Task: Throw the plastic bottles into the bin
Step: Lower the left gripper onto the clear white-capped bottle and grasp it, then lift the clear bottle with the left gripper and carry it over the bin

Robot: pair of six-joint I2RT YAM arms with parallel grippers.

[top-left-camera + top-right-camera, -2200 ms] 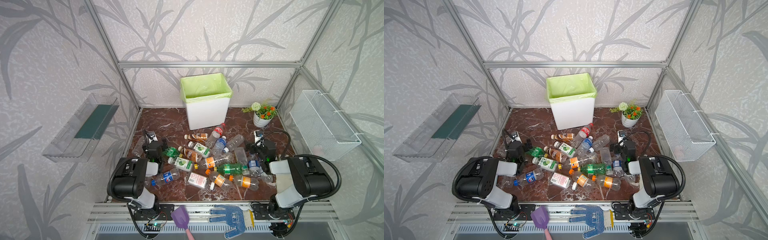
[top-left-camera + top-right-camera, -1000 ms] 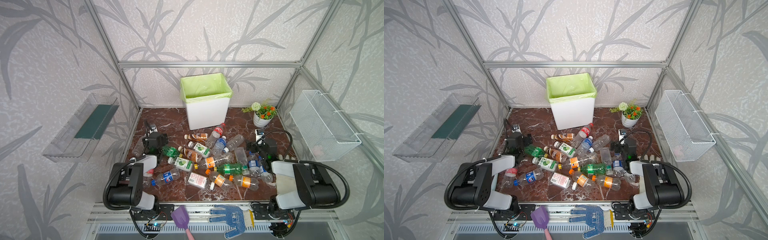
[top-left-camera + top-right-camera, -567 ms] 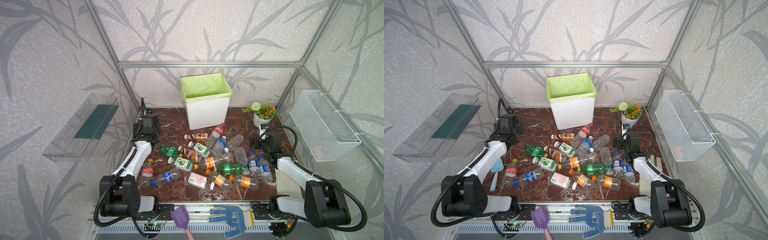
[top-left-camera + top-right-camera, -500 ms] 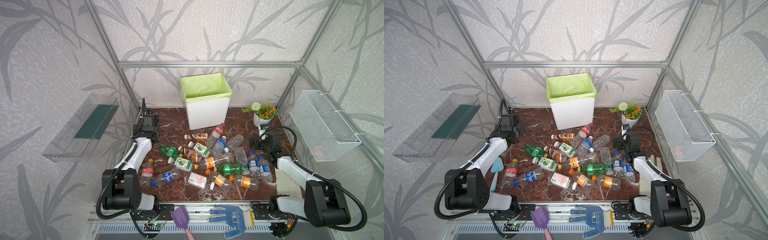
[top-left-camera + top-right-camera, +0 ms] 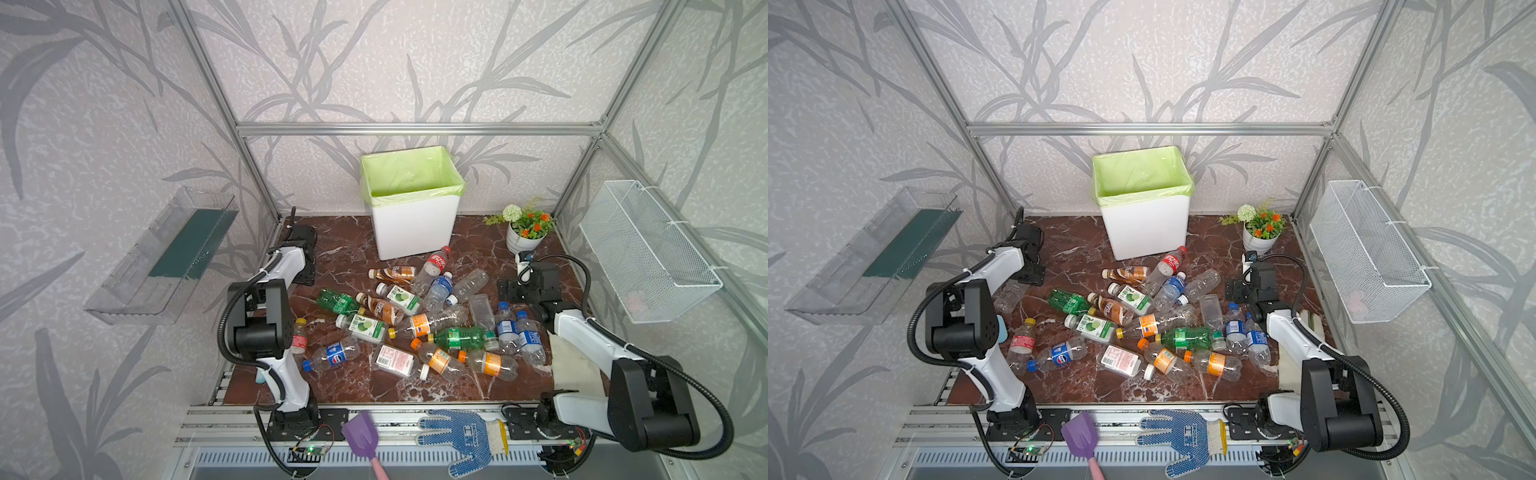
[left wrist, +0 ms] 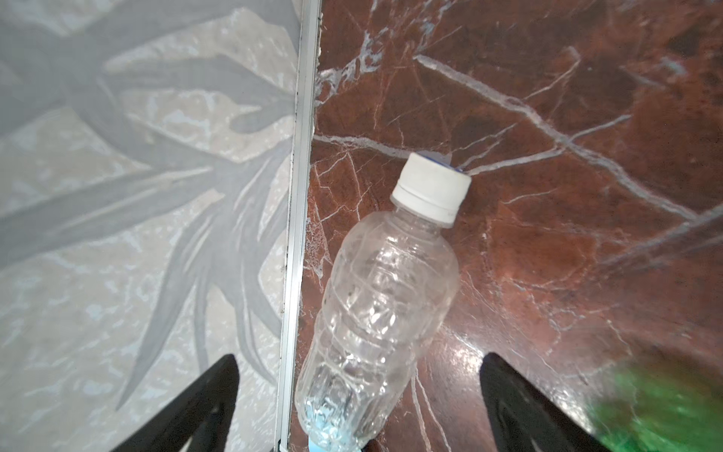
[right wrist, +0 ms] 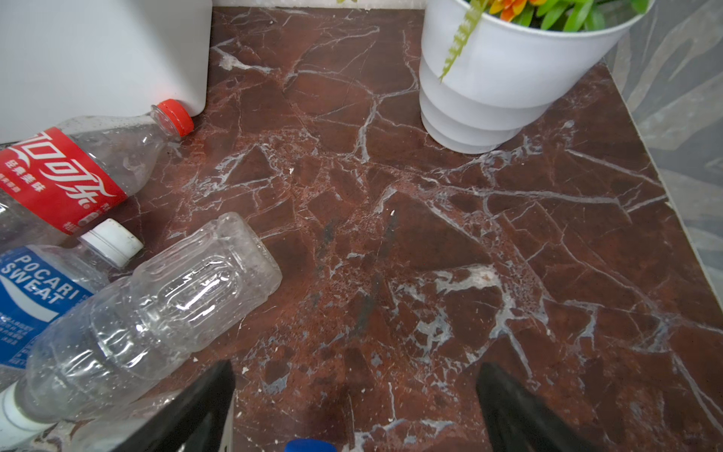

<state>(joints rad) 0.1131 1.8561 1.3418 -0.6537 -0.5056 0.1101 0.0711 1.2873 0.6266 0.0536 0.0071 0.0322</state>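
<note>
We see the left pincer (image 6: pixel 358 355) spread wide over a clear bottle (image 6: pixel 383 281) left of the bin (image 5: pixel 415 232); right pincer (image 7: pixel 356 364) likewise, empty.

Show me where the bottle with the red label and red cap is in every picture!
Top view: the red-label bottle lies before the bin, cap near its corner.
Top view: the bottle in that same place.
Left wrist: not in it.
Right wrist: between the bin and the blue-label bottle.
Shared landmark: the bin.

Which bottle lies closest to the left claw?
The clear, unlabelled, white-capped bottle, apart from the pile by the left wall, under the left gripper.
</note>
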